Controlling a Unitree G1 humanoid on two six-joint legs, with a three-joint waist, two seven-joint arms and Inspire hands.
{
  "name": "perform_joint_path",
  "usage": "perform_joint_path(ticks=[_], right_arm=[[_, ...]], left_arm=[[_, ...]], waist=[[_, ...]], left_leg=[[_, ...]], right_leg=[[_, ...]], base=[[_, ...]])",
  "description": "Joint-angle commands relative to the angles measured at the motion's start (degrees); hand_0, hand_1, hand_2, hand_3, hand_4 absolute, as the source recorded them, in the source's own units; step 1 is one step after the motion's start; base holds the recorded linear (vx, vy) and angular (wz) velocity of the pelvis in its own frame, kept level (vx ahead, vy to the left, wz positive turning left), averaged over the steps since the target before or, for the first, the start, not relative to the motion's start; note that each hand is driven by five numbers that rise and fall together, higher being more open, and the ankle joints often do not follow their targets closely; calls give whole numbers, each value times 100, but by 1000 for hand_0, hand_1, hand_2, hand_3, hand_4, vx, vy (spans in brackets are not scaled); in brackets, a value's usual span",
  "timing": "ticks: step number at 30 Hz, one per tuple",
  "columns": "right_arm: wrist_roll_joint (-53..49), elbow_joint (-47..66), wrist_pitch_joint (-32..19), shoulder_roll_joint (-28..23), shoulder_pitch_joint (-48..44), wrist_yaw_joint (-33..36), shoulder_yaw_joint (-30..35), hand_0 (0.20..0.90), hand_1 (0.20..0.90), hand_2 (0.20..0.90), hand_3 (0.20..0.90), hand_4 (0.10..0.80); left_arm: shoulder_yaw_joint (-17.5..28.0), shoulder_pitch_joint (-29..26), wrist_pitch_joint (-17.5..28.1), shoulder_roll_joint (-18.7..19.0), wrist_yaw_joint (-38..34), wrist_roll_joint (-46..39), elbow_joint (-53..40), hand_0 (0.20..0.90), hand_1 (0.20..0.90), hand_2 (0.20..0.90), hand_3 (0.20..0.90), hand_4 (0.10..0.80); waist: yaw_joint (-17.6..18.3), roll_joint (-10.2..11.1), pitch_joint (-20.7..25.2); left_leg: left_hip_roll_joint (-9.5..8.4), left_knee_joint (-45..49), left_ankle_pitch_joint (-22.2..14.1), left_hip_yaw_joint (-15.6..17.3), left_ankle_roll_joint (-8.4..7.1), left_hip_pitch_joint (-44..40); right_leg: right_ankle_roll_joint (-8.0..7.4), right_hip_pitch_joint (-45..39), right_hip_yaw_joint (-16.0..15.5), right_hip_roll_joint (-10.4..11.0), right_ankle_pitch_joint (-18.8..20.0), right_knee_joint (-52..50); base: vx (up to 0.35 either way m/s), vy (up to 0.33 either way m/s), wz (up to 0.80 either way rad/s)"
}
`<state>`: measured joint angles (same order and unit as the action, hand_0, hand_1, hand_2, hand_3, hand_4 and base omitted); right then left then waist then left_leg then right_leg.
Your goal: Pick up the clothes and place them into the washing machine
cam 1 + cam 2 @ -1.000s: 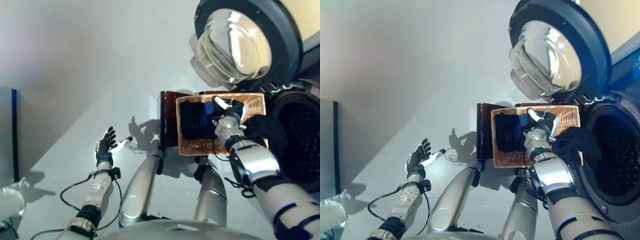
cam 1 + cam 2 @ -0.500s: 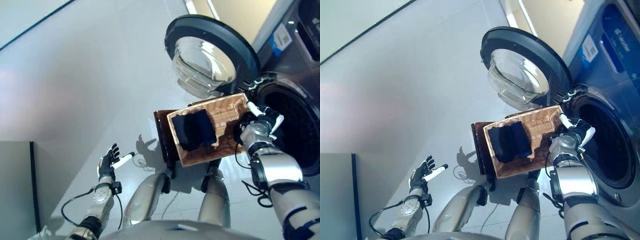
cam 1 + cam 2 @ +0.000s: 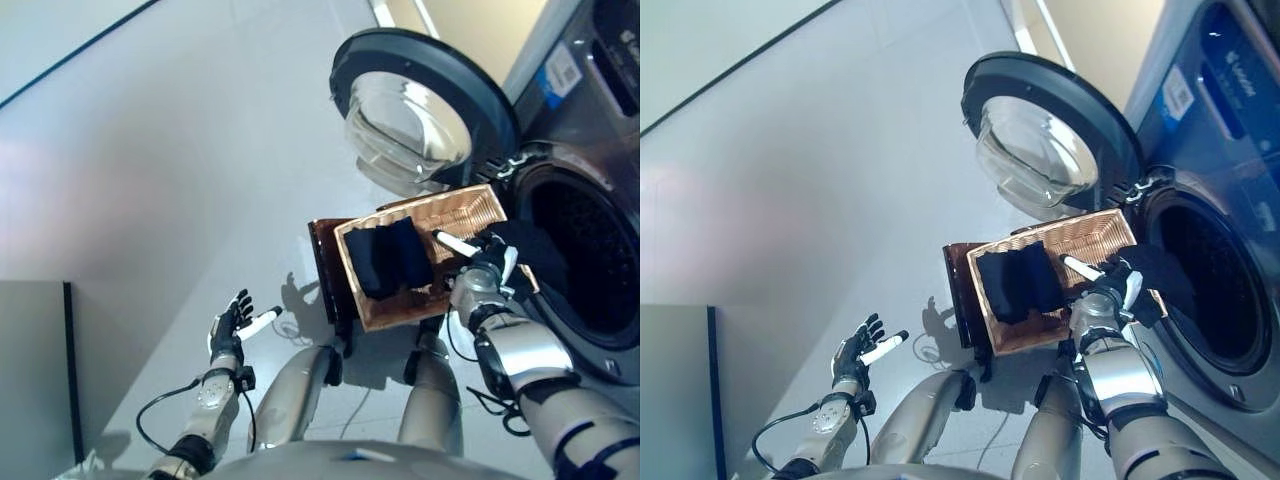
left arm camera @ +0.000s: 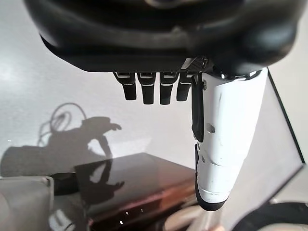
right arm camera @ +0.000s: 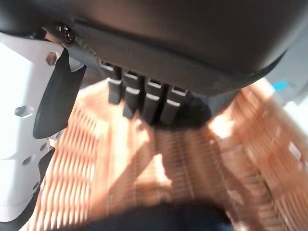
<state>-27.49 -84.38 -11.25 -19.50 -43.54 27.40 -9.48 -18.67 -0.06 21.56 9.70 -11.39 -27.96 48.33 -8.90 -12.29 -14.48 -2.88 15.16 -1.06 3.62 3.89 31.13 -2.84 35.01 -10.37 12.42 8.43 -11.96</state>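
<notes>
Clothes (image 3: 392, 258) lie bunched at the basket's (image 3: 470, 212) left end; our right hand (image 3: 478, 268), fingers straight and empty, hovers over its bare middle, just beside them. Left hand (image 3: 233, 322) hangs spread, well apart.

1. Your drum opening (image 3: 1200, 290) is partly blocked; the washer door (image 3: 1045, 140) is swung fully aside, clear of it.
2. The wicker basket (image 3: 1105, 232) sits just beside the opening's rim, on a dark stand (image 3: 957, 290).
3. A dark garment (image 3: 1165, 275) drapes across the basket's drum-side edge, partly crossing the mouth.
4. Your right hand (image 3: 1108, 290) hangs over the basket with fingers extended.
5. Bare floor (image 3: 180, 180) surrounds your left hand (image 3: 232, 325).
</notes>
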Motion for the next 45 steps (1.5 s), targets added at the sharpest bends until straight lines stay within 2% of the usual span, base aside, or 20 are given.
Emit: perform_joint_path(ticks=[1, 5, 17, 20, 23, 24, 25, 29, 36, 45], right_arm=[[172, 180, -277, -95, -358, 126, -140, 900, 900, 900, 900, 800], [174, 144, -276, 27, -343, 140, -187, 900, 900, 900, 900, 800], [-7, -46, -253, 187, -744, 201, -363, 900, 900, 900, 900, 800], [47, -124, -188, 164, -904, 211, -460, 900, 900, 900, 900, 800], [561, -280, 77, 206, -1053, 241, -761, 900, 900, 900, 900, 800], [567, -281, 81, 208, -1063, 244, -761, 225, 225, 225, 225, 318], [980, -456, 301, 228, -1123, 299, -946, 200, 200, 200, 200, 300], [1469, -553, 549, 119, -1275, 394, -1062, 200, 200, 200, 200, 300], [1612, -503, 599, 17, -1182, 441, -1018, 200, 200, 200, 200, 300], [1630, -425, 564, -242, -988, 534, -789, 200, 200, 200, 200, 300]], left_arm=[[323, -80, 290, 414, -203, -65, -176, 900, 900, 900, 900, 800], [361, -100, 290, 442, -256, 0, -197, 900, 900, 900, 900, 800], [585, -233, 379, 700, -630, 406, -1096, 900, 900, 900, 900, 800], [653, -351, 371, 760, -757, 566, -1310, 900, 900, 900, 900, 800], [721, -500, 317, 805, -945, 755, -1478, 900, 900, 900, 900, 800], [726, -507, 318, 802, -949, 759, -1475, 900, 900, 900, 900, 800], [746, -593, 275, 809, -1041, 824, -1417, 900, 900, 900, 900, 800], [832, -544, 206, 790, -1167, 994, -1750, 900, 900, 900, 900, 800], [891, -437, 174, 735, -1238, 1094, -1807, 900, 900, 900, 900, 800], [773, -229, 220, 686, -1067, 970, -1478, 900, 900, 900, 900, 800]], waist=[[-130, 188, -266], [-182, 278, -340], [-642, 541, -733], [-793, 561, -819], [-953, 601, -914], [-947, 601, -915], [-1034, 616, -934], [-1128, 606, -963], [-1070, 609, -935], [-860, 566, -854]], left_leg=[[122, -66, 213, -213, -515, 340], [105, 35, 191, -258, -502, 479], [-11, 562, 100, -559, -489, 1290], [-59, 639, 98, -658, -504, 1482], [-112, 694, 113, -770, -519, 1635], [-114, 699, 111, -773, -520, 1643], [-147, 726, 110, -805, -508, 1705], [-183, 747, 103, -846, -489, 1791], [-180, 716, 83, -790, -461, 1750], [-88, 571, 81, -603, -439, 1503]], right_leg=[[-8, -180, -60, -77, -1007, -824], [-5, -101, -111, -50, -1016, -897], [22, 329, -452, 126, -1191, -1334], [30, 441, -592, 171, -1273, -1460], [60, 517, -728, 206, -1369, -1592], [61, 523, -731, 208, -1373, -1597], [80, 558, -777, 216, -1395, -1627], [83, 615, -826, 237, -1408, -1668], [83, 648, -753, 231, -1361, -1620], [70, 497, -539, 173, -1232, -1375]], base=[[4, 17, 12], [-1, 4, 11], [14, -6, 20], [30, -39, 27], [40, -23, 58], [29, -15, 30], [18, -13, 6], [15, 5, 6], [7, 32, -1], [-2, 23, -11]])
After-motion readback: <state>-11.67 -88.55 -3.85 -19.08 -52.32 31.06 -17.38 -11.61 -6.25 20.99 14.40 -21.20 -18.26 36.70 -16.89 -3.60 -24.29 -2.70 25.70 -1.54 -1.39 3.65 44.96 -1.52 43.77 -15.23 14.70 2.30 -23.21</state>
